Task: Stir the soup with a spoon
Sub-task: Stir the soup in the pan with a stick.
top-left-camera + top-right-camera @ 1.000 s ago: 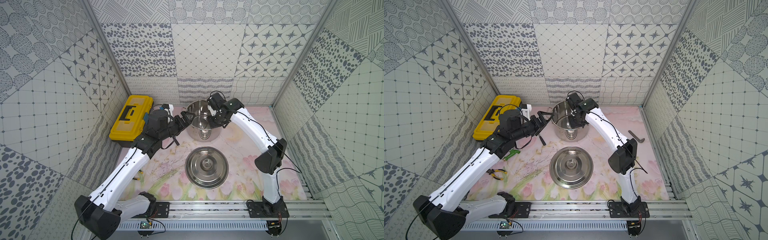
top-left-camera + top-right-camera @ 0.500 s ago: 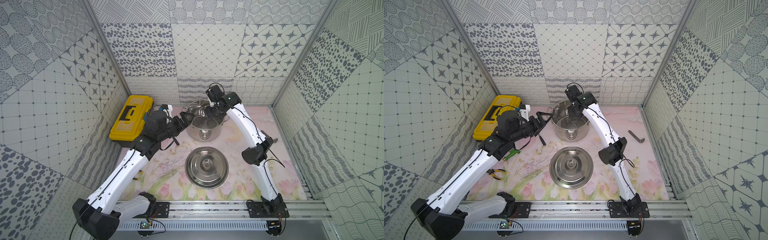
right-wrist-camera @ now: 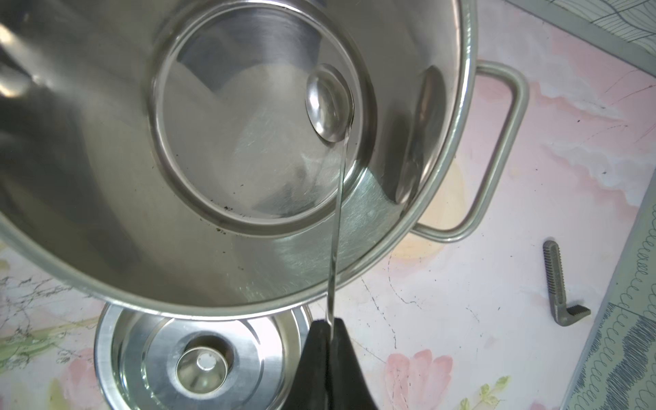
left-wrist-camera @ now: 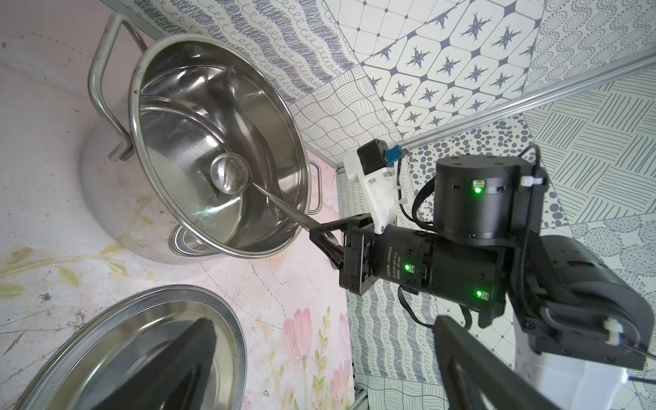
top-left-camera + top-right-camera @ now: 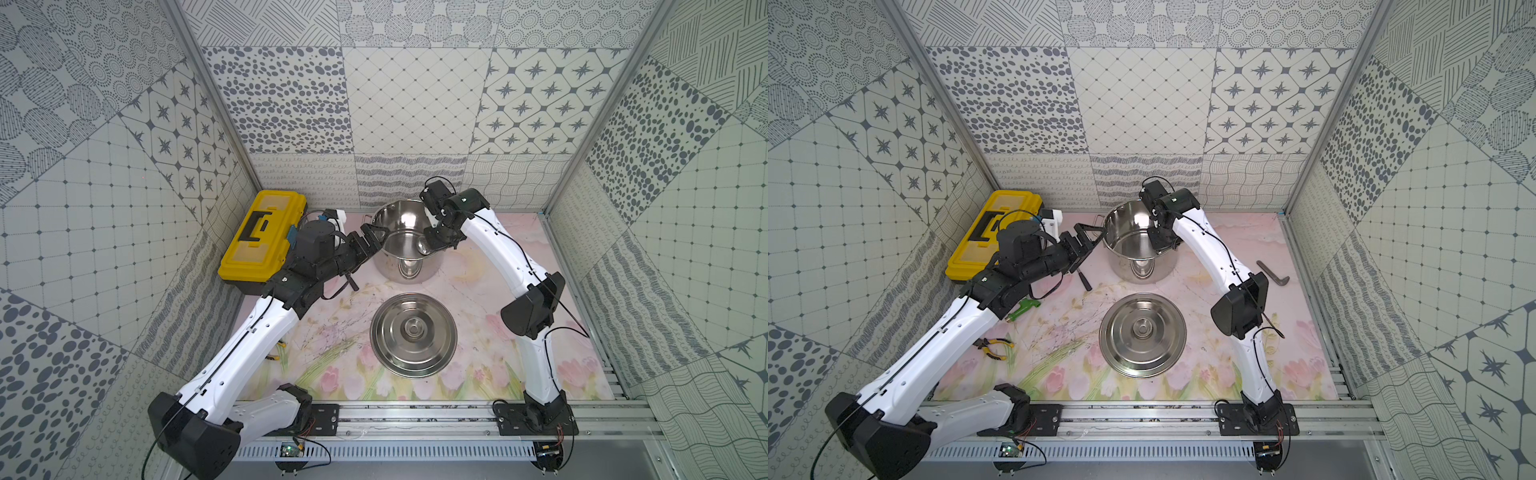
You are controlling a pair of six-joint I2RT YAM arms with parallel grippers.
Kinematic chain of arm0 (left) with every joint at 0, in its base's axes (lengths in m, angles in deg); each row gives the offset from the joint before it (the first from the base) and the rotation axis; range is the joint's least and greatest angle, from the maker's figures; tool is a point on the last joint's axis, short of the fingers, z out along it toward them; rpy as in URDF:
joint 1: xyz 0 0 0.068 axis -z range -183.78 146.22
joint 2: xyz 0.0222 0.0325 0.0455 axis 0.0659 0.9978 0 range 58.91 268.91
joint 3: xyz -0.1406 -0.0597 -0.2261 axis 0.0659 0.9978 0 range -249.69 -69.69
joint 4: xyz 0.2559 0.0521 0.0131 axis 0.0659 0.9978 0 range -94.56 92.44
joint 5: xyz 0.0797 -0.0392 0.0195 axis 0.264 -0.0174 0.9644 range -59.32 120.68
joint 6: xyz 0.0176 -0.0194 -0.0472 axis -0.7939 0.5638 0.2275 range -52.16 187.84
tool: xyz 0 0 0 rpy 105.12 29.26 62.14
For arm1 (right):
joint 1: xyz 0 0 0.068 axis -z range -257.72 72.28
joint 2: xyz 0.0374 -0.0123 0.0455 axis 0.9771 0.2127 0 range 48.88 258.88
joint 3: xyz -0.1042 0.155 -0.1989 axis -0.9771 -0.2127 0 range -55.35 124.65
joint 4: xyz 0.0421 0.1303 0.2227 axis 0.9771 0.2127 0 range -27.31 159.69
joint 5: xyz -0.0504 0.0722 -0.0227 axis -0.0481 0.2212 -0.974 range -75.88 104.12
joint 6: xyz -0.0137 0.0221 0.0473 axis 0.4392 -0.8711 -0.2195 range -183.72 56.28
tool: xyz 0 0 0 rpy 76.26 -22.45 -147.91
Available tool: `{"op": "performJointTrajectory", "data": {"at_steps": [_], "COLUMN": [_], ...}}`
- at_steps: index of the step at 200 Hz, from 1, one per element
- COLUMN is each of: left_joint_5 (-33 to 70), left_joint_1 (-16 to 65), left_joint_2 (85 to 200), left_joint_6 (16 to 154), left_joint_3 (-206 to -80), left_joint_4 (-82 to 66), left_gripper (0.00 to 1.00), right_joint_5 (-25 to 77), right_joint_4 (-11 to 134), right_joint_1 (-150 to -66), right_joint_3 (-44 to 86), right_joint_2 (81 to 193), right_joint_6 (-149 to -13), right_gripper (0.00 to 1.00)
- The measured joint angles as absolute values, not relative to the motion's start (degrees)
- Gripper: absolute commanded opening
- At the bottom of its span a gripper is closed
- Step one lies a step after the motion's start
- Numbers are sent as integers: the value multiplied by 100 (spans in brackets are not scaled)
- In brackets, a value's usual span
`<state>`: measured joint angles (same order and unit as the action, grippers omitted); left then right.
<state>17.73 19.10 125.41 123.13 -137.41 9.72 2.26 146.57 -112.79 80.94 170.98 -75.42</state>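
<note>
The soup is the inside of the shiny steel stockpot (image 5: 409, 245) (image 5: 1140, 245) at the back of the mat; no liquid shows in it. The spoon, a steel ladle, has its round bowl (image 3: 328, 103) (image 4: 229, 173) low in the pot near the wall. Its thin handle (image 3: 337, 230) rises over the rim. My right gripper (image 3: 328, 323) (image 5: 436, 245) (image 5: 1160, 243) is shut on the handle's end at the pot's right rim. My left gripper (image 5: 376, 237) (image 5: 1086, 237) (image 4: 326, 365) stands open beside the pot's left rim, with nothing between its fingers.
The pot's flat lid (image 5: 413, 334) lies knob up in front of the pot. A yellow toolbox (image 5: 262, 241) stands at the back left. A black-handled hammer (image 5: 1084, 280), a green-handled tool (image 5: 1023, 308) and pliers (image 5: 994, 347) lie left. A grey L-shaped tool (image 5: 1273, 276) lies right.
My right arm has swung toward the back and then round again, carrying the ladle about inside the pot. The left arm has barely moved and stays open.
</note>
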Motion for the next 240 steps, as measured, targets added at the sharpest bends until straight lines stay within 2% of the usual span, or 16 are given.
{"op": "performJointTrajectory", "data": {"at_steps": [44, 93, 116, 177, 240], "left_joint_5": [1773, 1773, 1776, 1776, 1776], "left_joint_1": [1910, 1910, 1910, 1910, 1910], "left_joint_2": [12545, 12539, 12517, 12486, 12602], "left_joint_6": [12326, 12328, 12326, 12326, 12324], "left_joint_3": [-13722, -13722, -13722, -13726, -13827], "left_joint_4": [953, 950, 957, 985, 977], "left_gripper": [99, 99, 100, 100, 100], "right_joint_5": [484, 458, 381, 173, 149], "right_joint_4": [14554, 14681, 14709, 14821, 14618], "right_joint_1": [-11648, -11760, -11666, -11194, -11071], "right_joint_3": [8206, 10195, 10520, 10337, 8553], "right_joint_2": [17052, 18014, 18278, 18357, 17568], "right_joint_6": [-7616, -7772, -7831, -7828, -7511], "right_gripper": [0, 0, 0, 0, 0]}}
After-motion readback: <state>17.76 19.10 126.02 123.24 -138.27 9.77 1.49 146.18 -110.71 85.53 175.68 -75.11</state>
